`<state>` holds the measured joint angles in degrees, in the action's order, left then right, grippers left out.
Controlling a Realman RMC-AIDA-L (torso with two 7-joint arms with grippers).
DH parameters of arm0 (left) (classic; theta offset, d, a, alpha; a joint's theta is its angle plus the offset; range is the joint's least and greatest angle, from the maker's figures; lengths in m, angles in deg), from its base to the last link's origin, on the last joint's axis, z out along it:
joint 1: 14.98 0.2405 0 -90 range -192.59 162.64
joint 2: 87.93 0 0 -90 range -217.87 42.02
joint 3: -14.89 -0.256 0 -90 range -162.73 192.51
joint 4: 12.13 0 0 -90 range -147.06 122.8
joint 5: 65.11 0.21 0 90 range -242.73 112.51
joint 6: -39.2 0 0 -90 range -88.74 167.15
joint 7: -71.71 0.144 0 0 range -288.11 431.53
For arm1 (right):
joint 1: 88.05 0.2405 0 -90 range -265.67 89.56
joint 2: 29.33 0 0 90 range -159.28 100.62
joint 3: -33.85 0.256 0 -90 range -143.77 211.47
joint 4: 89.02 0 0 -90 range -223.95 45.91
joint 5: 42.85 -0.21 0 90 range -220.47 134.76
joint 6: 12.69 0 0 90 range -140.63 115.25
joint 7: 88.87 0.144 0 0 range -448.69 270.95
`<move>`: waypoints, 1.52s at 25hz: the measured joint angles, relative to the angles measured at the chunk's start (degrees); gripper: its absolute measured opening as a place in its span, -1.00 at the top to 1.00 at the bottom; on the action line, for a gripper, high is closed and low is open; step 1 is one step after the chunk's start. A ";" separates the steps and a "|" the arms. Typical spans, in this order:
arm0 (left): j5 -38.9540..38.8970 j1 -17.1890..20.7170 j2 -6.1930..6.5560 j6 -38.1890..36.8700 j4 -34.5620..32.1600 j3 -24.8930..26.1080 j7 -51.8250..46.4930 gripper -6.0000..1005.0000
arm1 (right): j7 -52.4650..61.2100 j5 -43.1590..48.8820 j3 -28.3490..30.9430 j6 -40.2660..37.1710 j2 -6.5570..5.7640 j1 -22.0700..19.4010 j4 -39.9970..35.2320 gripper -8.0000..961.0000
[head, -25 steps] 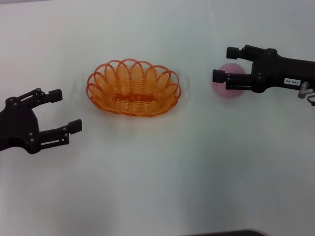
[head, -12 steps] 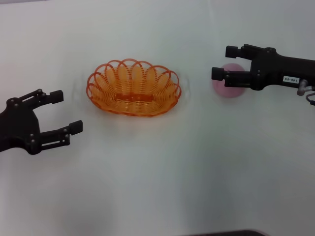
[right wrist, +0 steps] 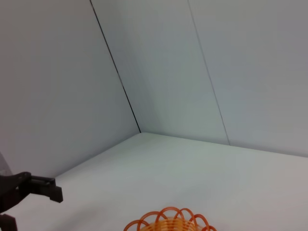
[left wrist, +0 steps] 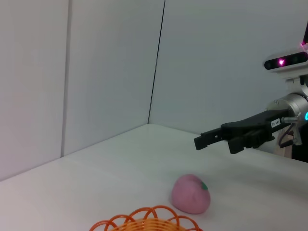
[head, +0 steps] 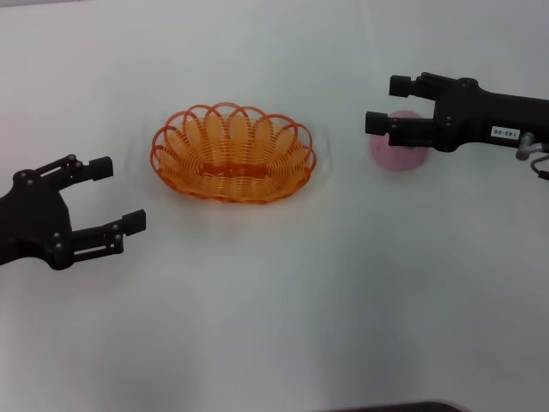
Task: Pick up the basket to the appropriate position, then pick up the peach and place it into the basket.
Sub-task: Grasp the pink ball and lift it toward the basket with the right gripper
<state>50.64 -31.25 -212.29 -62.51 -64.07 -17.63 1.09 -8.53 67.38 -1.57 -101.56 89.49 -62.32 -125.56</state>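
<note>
right hand [head: 388, 105] wide above peach [head: 396, 154] | label unreadable | left hand [head: 117, 196] wide

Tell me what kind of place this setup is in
Probably a robot lab test bench: a bare white table, plain pale panel walls and only props, an orange wire basket and a pink peach, between the open left gripper and right gripper.

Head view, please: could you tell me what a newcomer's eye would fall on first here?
The orange wire basket, sitting empty on the white table left of centre, draws the eye first. To its right lies the pink peach, with the open right gripper above it; the left wrist view shows a clear gap between them. The left gripper waits open beside the basket's left end, apart from it.
</note>
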 joint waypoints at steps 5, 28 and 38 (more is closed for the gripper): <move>0.00 0.22 -0.08 -1.06 -0.24 0.03 -0.09 -0.72 | 2.22 -0.02 0.00 -0.27 -0.53 0.29 -0.42 -0.96; 0.00 -0.26 -0.09 -1.30 0.00 -1.12 -0.12 -0.71 | 31.42 22.46 -2.26 -7.33 -5.63 12.41 -19.49 -0.96; -0.02 -0.43 -0.18 -0.96 0.26 -1.49 -0.63 -0.71 | 36.69 34.36 -12.98 4.29 -1.60 13.96 -19.30 -0.96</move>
<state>50.62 -31.68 -212.47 -63.47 -63.81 -19.13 0.46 28.16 101.73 -14.56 -97.27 87.89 -48.37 -144.86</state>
